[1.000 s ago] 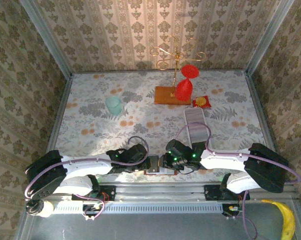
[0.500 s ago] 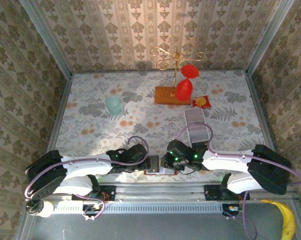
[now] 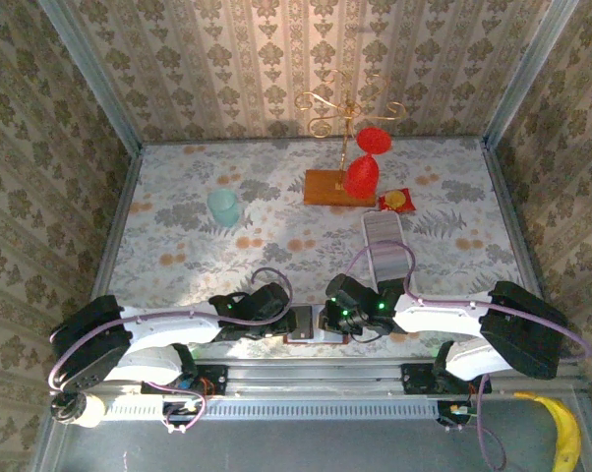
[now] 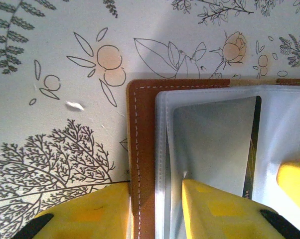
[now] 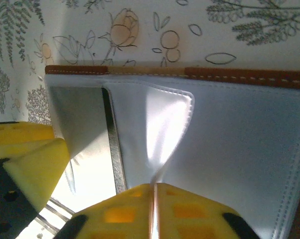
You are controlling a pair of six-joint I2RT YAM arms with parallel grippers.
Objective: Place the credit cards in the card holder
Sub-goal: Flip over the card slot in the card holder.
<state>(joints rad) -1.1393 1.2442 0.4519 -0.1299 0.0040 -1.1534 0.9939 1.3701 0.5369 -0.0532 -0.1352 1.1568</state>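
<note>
Right now the step is opening a slot, and it wants a light touch. The small orange-brown leather card holder lies open on the flowered tablecloth at the near edge, between the two arms, with its grey inner pockets facing up. The right gripper has its yellow fingers pressed tight together on a fold of the grey pocket skin, which rises in a ridge toward the tips. I would lift that fold only enough to gape the pocket mouth. The pull should go straight up, not sideways, since the skin looks thin and could slip free or drag the whole card holder along. The left gripper is the anchor. Its jaws are part-way apart, one yellow finger just outside the stitched leather edge and the other on top of the pockets, so that edge sits loosely between them. The pale grey-white plastic credit cards stand edge-on in a row in the long white tray, well apart from the card holder, and neither gripper has one
</note>
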